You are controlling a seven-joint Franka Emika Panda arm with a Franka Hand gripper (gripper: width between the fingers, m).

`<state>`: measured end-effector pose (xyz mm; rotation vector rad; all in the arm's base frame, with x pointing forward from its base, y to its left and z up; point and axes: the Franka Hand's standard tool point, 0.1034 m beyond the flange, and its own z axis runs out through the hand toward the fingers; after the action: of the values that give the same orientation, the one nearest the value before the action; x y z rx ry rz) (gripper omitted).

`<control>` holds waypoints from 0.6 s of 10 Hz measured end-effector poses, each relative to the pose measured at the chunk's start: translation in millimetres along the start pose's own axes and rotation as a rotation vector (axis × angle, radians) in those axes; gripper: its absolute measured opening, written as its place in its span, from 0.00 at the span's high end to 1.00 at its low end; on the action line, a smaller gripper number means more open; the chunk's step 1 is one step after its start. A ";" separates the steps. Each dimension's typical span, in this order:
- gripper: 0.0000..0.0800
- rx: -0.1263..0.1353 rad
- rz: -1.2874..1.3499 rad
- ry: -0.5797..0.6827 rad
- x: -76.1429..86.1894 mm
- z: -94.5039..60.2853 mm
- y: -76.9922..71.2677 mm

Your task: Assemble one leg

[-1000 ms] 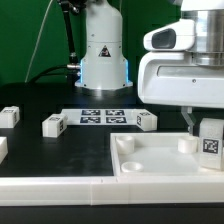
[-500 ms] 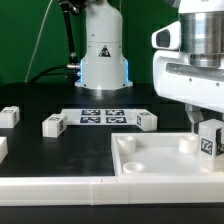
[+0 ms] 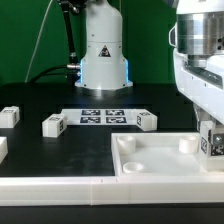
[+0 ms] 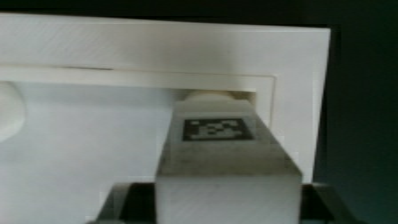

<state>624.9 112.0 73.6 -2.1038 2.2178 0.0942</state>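
Between the fingers of the gripper (image 4: 217,205), clamped tight, the leg (image 3: 212,143) stands in a corner socket of the tray-like piece (image 3: 150,165), and any tilt in that grip could jam it on the rim.

Tray (image 3: 150,165) rim and socket (image 3: 186,143) crowd the tool (image 3: 212,140).

The gripper (image 3: 212,138) has turned in place, turning the leg (image 3: 211,143) with it. Both are now partly cut by the picture's right edge.
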 end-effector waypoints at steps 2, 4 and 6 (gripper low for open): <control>0.64 0.000 0.192 0.000 -0.6 0.1 0.2; 0.64 0.000 0.270 -0.002 -0.5 0.1 0.2; 0.50 -0.001 0.241 -0.003 -1.2 0.7 0.6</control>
<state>624.4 113.3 73.0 -1.8253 2.4598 0.1130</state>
